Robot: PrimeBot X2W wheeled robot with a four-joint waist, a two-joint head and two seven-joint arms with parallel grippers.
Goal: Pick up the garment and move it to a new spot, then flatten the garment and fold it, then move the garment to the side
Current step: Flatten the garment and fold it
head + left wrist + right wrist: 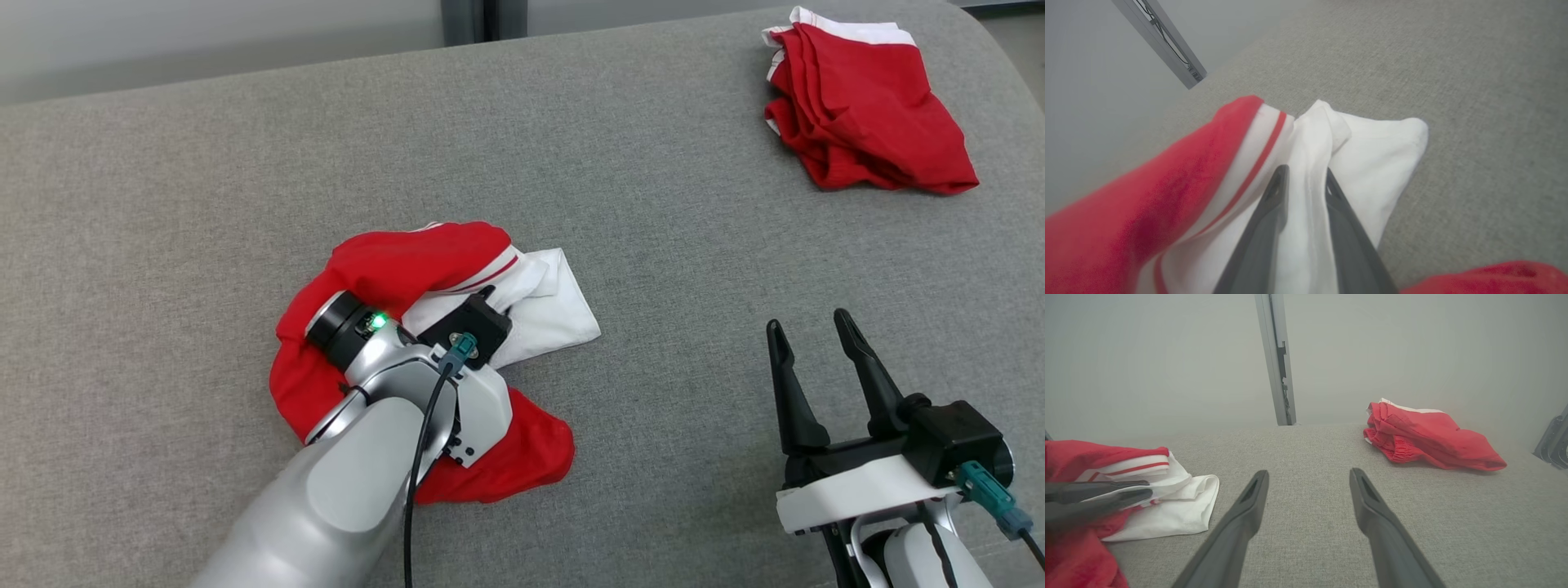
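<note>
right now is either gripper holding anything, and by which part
The left gripper pinches the garment by a white fold beside its striped band; the right gripper holds nothing.

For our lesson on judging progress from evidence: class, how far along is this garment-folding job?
Done: nothing visible yet; the garment lies crumpled on the grey surface. In hand: the left gripper pinches its white fold; the right gripper stands open. Left: lifting, moving, flattening, folding, setting aside.
</note>
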